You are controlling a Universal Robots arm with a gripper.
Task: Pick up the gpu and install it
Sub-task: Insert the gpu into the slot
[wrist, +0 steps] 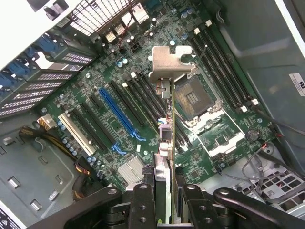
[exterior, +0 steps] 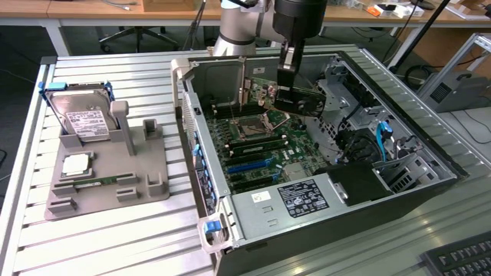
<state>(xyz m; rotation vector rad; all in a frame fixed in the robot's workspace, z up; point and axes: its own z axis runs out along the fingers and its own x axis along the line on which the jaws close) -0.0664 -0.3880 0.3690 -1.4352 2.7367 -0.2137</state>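
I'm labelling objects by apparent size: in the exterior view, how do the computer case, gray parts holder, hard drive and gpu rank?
1. computer case
2. gray parts holder
3. hard drive and gpu: look alike, left unranked.

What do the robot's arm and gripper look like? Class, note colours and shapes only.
The arm is a smooth silver-grey tube ending in a rounded black wrist housing. The gripper is matte black, with two narrow, slab-like fingers on bolted, hinged linkages.
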